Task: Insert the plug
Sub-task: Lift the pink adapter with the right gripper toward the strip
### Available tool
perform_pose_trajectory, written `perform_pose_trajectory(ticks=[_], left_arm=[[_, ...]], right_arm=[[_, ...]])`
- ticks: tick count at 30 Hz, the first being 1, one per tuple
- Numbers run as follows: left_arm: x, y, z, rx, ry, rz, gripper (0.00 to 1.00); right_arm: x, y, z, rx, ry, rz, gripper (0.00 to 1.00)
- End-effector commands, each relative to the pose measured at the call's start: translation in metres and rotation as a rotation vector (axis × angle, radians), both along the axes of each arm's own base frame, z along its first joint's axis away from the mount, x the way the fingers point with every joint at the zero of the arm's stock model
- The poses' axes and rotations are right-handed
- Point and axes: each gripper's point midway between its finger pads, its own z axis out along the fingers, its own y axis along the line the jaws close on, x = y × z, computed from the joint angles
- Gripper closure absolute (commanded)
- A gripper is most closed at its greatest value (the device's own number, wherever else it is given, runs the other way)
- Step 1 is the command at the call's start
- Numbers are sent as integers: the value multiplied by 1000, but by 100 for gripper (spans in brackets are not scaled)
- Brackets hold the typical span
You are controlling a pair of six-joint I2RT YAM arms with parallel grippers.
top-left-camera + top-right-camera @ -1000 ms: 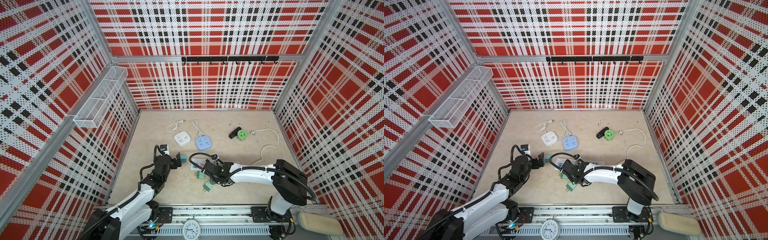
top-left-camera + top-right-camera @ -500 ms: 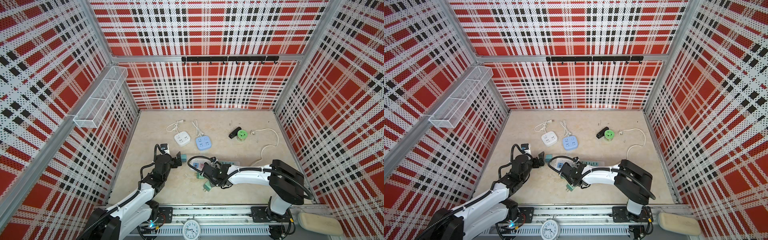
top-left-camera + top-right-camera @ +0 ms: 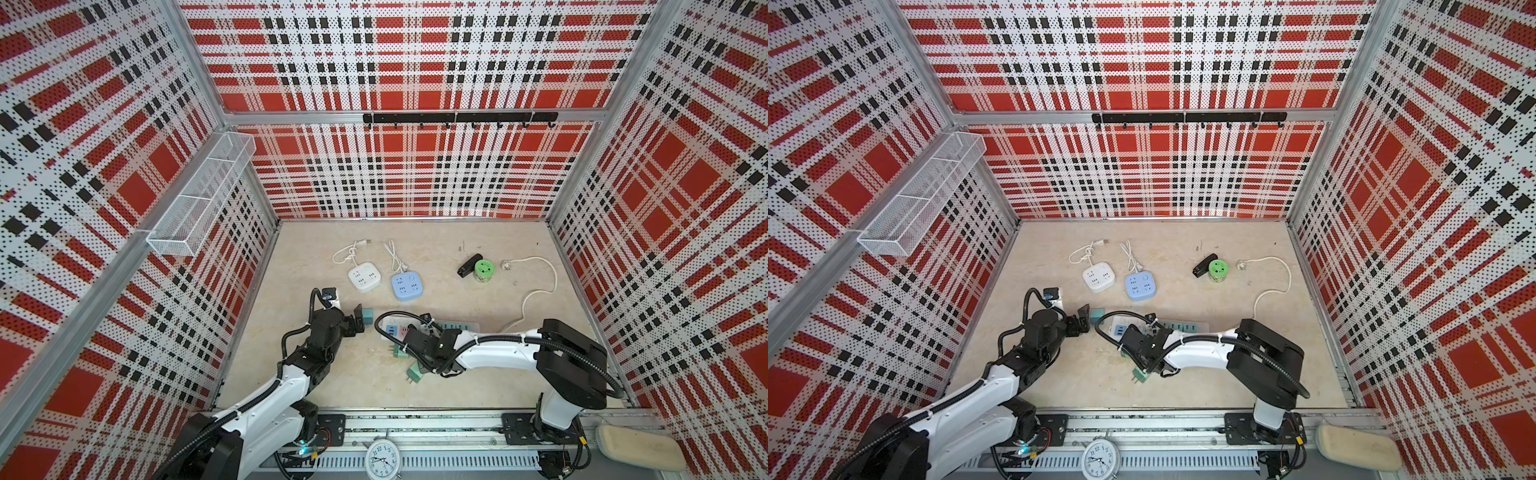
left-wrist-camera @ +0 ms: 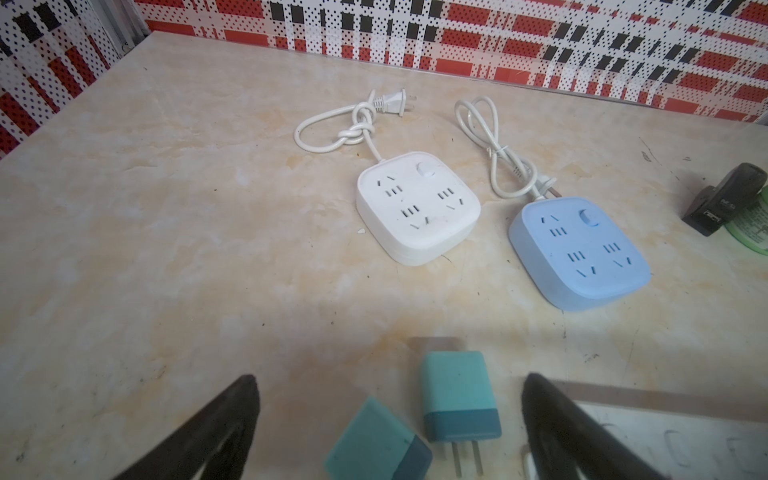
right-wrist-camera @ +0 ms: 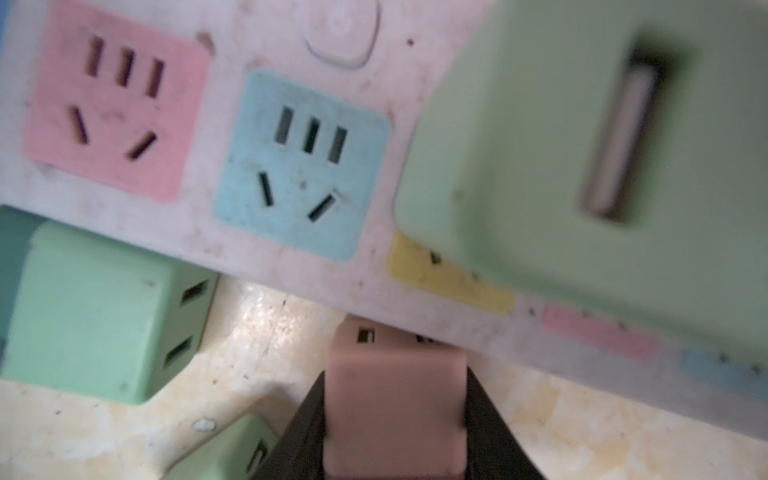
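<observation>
- My right claw (image 5: 395, 419) clamps a dusty-pink square plastic plug (image 5: 395, 374) at the edge of the white power strip (image 5: 195, 232) with pastel sockets.
- My left claw (image 4: 390, 386) gapes wide near a teal two-pin plug (image 4: 457, 390) on the beige tabletop (image 4: 166, 208).

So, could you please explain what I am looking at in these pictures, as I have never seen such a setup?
Two robot arms stand at a table inside a plaid booth. Two pictures look down from overhead; two come from cameras on the arms' wrists. On the table lie a long power strip, a white socket block, a blue socket block and loose green plugs. The left gripper is open, close to two teal plugs. The right gripper is shut on a pink plug beside the power strip.
</observation>
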Motion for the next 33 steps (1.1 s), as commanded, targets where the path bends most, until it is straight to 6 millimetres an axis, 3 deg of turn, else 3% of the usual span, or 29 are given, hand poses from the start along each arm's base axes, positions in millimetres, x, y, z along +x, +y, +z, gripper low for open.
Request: perform_pose_trajectory(ticks=[1,13,23,33], left_arm=[[8,-4,19,-8,-49,5,1],[10,-11,16,-5,-33,-28,0],[11,-17,14,-4,-21,-48,0],[10,-22,15,11,-23,-74,1]], right_arm=[[7,-3,13,18,-74,4,68],[24,15,98,297,-359,154,77],[15,19,157,508,-573,325,87],[9,17,168,549,-641,389,94]])
